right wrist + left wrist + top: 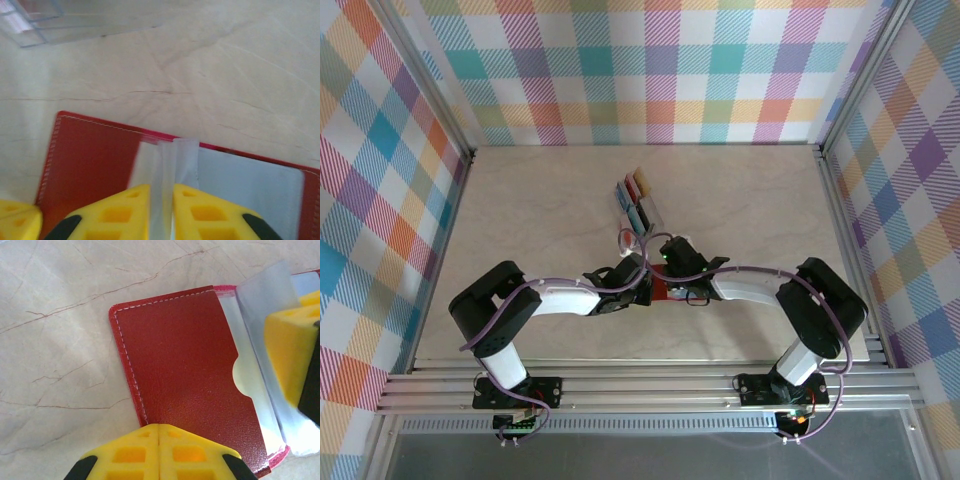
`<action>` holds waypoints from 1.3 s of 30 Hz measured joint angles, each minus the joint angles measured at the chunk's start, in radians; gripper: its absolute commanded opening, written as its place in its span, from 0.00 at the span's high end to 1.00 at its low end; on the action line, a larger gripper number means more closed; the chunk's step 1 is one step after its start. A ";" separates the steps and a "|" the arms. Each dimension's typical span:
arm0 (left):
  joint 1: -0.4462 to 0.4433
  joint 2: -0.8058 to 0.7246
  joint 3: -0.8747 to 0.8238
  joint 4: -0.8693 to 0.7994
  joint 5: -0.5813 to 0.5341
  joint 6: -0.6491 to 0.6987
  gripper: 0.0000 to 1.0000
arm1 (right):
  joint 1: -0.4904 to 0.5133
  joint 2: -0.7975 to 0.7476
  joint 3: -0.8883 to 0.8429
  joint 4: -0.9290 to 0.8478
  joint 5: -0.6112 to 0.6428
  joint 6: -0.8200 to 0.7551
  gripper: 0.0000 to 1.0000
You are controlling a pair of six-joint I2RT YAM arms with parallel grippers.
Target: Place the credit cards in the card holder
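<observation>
Open card holder (180,365) — red leather-look wallet with white stitching, lying flat near middle of tabletop (520,220), slightly toward near edge. Red pocket with rounded thumb notch on one half, pale grey pockets on other. One clear inner sleeve lifted off others, loose between my right gripper's opening fingers. Coloured credit cards (635,197) — gold, red, blue, teal — stand on edge in clear rack (35,22), just beyond holder toward far edge, about mid-width.

Likely lab: plaid walls (660,70), aluminium rails (650,385)
</observation>
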 measured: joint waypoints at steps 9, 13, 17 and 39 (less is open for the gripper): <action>0.000 0.000 -0.012 0.028 -0.005 -0.018 0.94 | 0.004 -0.040 -0.019 0.039 -0.179 0.010 0.53; 0.000 0.000 -0.016 0.037 -0.006 -0.027 0.94 | -0.004 -0.093 -0.080 0.070 -0.241 0.029 0.45; 0.000 0.000 -0.019 0.043 -0.006 -0.030 0.93 | -0.007 -0.113 -0.135 0.103 -0.286 0.046 0.39; 0.016 0.000 -0.024 0.059 0.024 -0.034 0.93 | 0.048 -0.368 -0.327 0.114 -0.233 0.115 0.29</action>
